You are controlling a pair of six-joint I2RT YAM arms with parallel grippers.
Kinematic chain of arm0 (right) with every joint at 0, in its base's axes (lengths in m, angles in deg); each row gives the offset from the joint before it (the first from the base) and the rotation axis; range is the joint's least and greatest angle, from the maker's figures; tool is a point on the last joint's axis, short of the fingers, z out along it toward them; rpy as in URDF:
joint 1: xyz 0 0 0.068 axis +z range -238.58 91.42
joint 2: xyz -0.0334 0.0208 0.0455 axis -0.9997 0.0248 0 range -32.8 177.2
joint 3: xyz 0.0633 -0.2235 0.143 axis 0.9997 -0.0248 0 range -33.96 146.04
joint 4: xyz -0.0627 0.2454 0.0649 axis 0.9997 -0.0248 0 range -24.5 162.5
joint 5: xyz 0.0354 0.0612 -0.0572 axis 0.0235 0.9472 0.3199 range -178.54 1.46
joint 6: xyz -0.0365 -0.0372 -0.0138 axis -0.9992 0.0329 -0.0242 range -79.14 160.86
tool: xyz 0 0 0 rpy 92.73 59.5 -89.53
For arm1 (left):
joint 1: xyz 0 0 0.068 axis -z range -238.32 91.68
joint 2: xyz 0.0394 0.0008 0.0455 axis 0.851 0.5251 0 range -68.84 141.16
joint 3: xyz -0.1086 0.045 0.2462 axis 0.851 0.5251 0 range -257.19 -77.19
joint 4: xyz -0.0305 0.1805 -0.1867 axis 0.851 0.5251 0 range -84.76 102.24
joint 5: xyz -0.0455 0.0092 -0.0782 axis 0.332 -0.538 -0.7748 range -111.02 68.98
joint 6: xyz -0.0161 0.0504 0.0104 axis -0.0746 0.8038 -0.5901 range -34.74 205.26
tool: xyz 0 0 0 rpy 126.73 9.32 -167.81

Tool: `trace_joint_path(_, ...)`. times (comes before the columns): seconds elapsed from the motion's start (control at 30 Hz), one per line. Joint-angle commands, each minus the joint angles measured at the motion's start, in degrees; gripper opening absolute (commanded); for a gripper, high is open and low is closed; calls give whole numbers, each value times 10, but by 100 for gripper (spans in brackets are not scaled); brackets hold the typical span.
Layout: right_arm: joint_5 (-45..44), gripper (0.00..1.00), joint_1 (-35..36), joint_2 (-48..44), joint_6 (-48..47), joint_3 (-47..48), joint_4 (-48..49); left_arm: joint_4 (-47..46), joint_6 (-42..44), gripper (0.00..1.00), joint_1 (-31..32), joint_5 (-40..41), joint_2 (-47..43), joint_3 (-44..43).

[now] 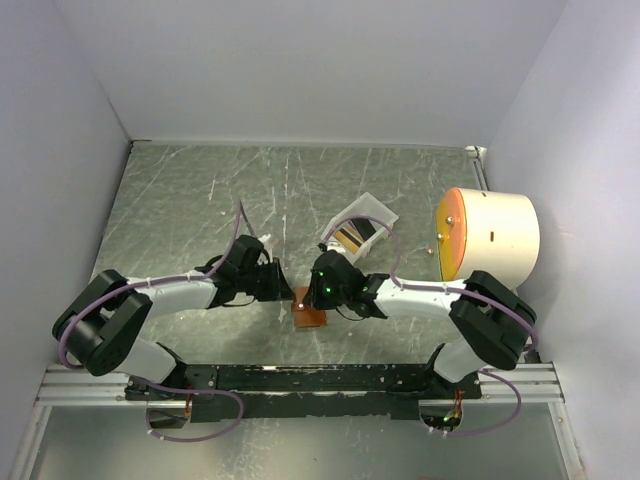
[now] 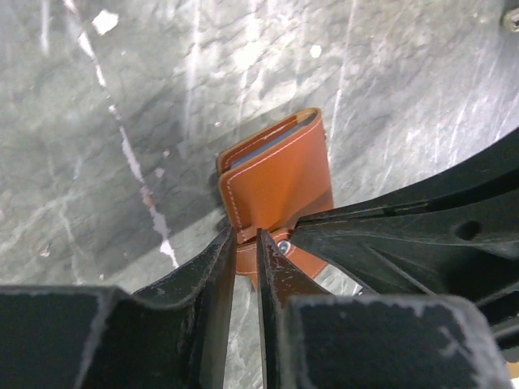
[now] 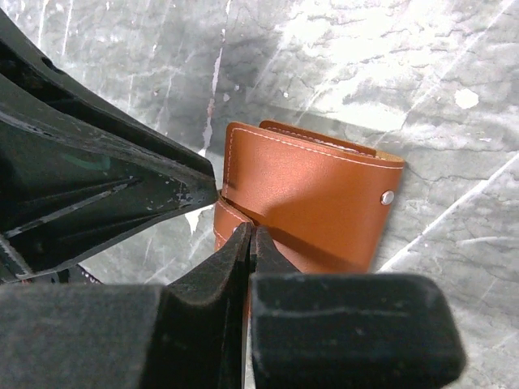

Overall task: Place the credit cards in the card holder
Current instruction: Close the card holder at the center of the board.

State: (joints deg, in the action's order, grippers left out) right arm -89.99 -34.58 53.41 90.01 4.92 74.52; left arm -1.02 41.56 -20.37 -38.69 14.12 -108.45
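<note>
I see left gripper (image 2: 246,241) fingers closing and right gripper (image 3: 250,237) fingers clamped, each on an edge of the small folded brown leather card holder (image 3: 312,203).

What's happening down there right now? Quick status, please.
Left hand closing on wallet edge. Right hand shut on its flap. Wallet folded shut. Cards seem to sit in white tray beyond; nothing blocking.

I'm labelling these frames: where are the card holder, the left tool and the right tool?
card holder (image 3: 308,203), right wrist view, middle of brown flap.
left tool (image 2: 246,237), left wrist view, between its fingertips.
right tool (image 3: 250,232), right wrist view, between its fingertips.
</note>
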Motion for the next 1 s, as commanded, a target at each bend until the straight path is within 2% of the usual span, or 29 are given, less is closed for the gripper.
trace_joint_path(0.0,-22,0,1,-20,-6,-9,-8,-39,15,28,-1,-32,3,-28)
trace_joint_path(0.37,-32,0,2,-23,-8,-15,-12,-8,38,25,-1,-6,56,-51)
trace_joint_path(0.97,-36,0,1,-18,-8,-25,-8,0,30,25,-1,3,49,-48)
